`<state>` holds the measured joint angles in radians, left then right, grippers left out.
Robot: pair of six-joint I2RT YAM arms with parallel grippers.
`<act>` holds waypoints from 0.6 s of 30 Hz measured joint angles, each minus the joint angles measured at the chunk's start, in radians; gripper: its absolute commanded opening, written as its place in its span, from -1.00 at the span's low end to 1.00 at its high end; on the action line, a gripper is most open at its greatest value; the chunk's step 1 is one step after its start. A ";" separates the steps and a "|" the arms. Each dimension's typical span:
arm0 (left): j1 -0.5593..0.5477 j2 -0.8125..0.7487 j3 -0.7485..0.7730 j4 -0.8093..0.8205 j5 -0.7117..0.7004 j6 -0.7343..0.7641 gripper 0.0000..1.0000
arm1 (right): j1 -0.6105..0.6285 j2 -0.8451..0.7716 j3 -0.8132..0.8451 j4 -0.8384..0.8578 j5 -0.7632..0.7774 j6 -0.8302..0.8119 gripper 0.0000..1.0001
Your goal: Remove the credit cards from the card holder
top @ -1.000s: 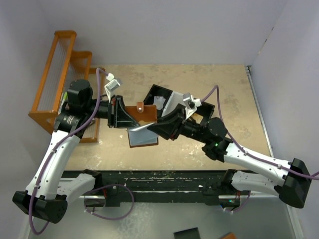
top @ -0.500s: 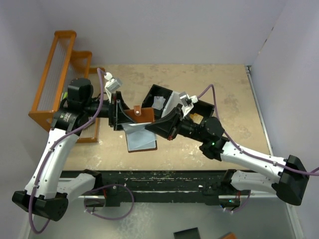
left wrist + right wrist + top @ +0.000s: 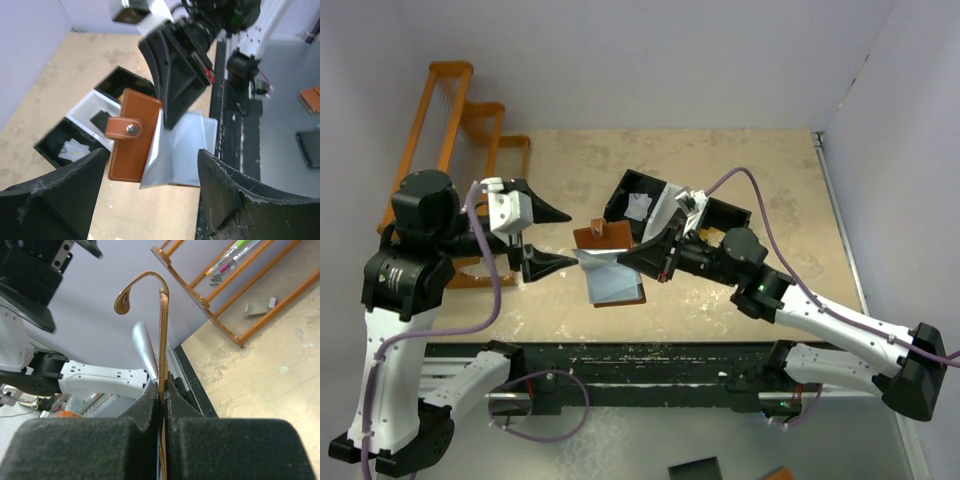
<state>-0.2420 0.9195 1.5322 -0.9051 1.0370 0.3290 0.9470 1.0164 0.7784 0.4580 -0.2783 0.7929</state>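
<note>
A: Looking from above, where do you see the card holder?

B: It is over the middle of the desk, just in front of the black-and-white tray. It hangs open: the brown leather cover is toward the tray, and the pale blue-grey sleeves fan out toward the near edge.

A: Who holds it?

B: The right claw. Its two fingers are pressed together on the holder. In the right wrist view the thin leather edge rises straight up from between them, and the snap tab curls over at the top.

A: And the left claw?

B: It is spread wide and holds nothing. It is just beside the holder on the left and does not touch it. Its own camera shows the holder between the two dark fingers, with the tab loose over the brown face.

A: Are the credit cards visible?

B: I cannot tell if any sit inside the sleeves. A white paper scrap lies in one tray compartment. An orange rack stands at the far left.
</note>
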 measured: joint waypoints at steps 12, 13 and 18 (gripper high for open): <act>0.000 0.084 -0.162 -0.274 -0.119 0.350 0.49 | 0.000 0.105 0.149 -0.207 -0.079 -0.060 -1.00; 0.000 0.079 -0.168 -0.275 -0.120 0.355 0.45 | 0.000 0.115 0.158 -0.219 -0.085 -0.063 -1.00; 0.002 0.062 -0.212 -0.260 -0.095 0.342 0.32 | 0.000 0.182 0.228 -0.261 -0.124 -0.071 -1.00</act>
<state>-0.2405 0.9813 1.3197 -1.1652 0.9417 0.6708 0.9470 1.1980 1.0065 0.1970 -0.4023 0.7223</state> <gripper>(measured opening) 0.674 0.018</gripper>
